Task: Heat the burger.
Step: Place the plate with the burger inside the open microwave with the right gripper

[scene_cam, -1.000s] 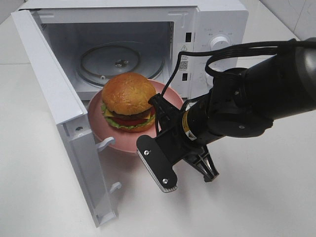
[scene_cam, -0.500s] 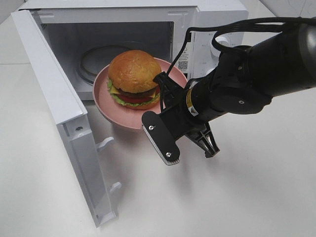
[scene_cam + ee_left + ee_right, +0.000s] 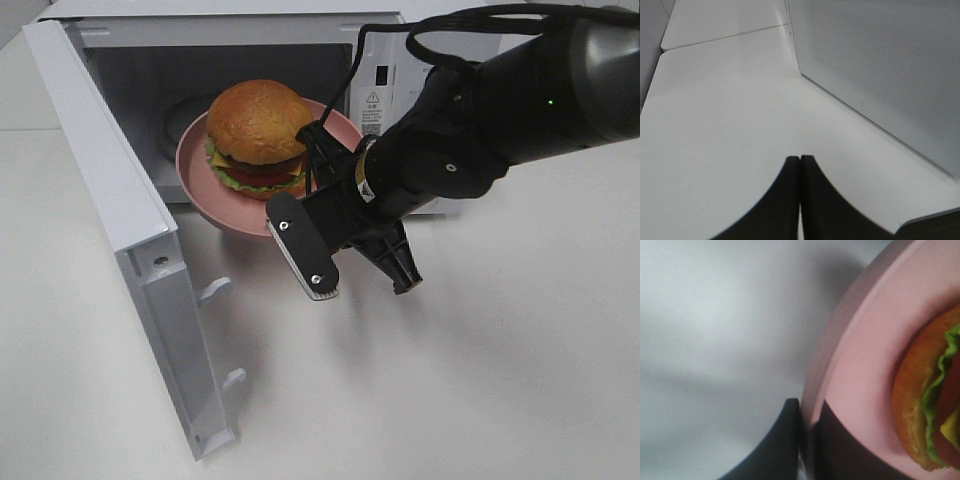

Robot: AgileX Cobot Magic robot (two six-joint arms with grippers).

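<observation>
Pinches plate point(image 3: 203, 190) rim with right gripper point(image 3: 807, 415). Carries burger point(image 3: 258, 128) upright on plate, bun on top, lifted off tabletop point(image 3: 500, 380) at mouth of open microwave point(image 3: 200, 28), seemingly partly inside. Shows door point(image 3: 110, 210) swung wide. Shows left gripper point(image 3: 800, 162) pressed together, empty, over tabletop beside perforated white panel point(image 3: 880, 65).

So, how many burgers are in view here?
1. The burger sits on the pink plate, which the right gripper holds by its rim at the open microwave's mouth. No other shows.
</observation>
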